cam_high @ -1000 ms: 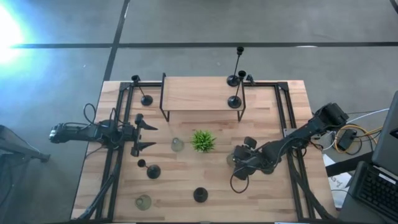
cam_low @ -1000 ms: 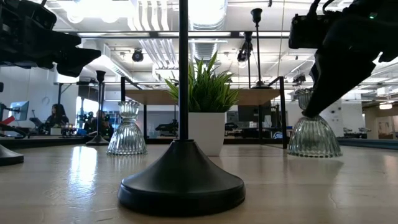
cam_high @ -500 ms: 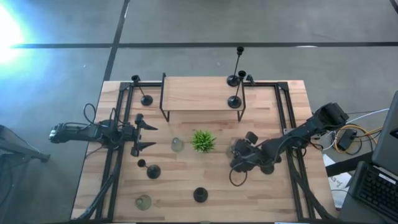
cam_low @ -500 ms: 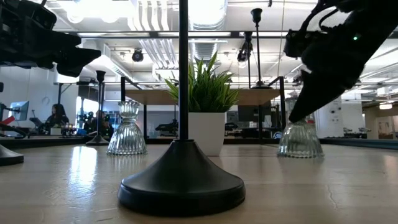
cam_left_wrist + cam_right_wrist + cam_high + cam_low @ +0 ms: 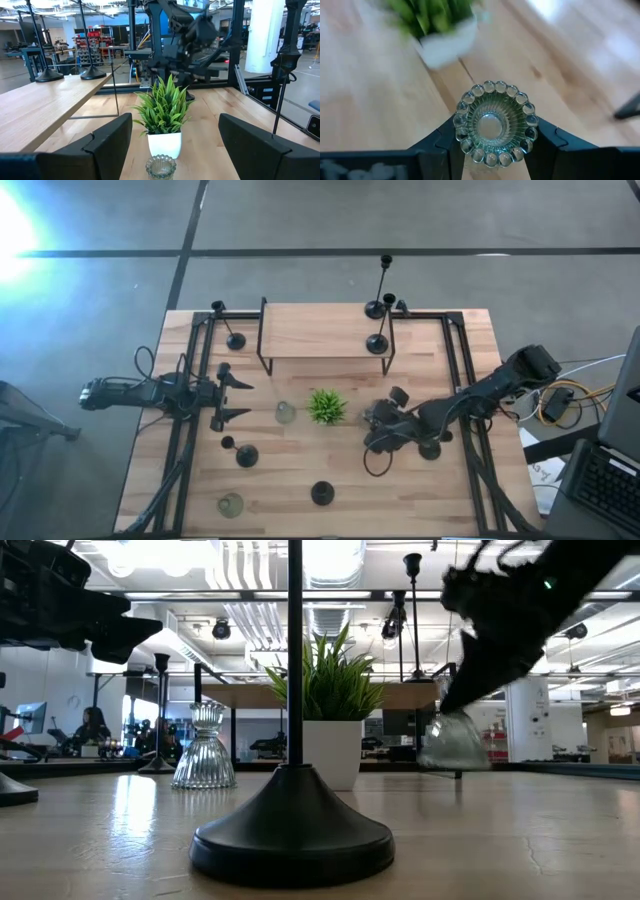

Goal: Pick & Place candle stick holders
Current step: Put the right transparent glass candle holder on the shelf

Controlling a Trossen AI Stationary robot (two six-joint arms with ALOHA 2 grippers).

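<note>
Beside plant [image 5: 325, 406]: right hand [image 5: 492, 150] clamped on glass holder [image 5: 494, 123]

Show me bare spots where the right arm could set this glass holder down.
The right gripper holds a glass holder beside the plant. Bare wood lies in the near right corner, right of the black holder, and on the shelf middle. The near left is crowded with holders.
</note>
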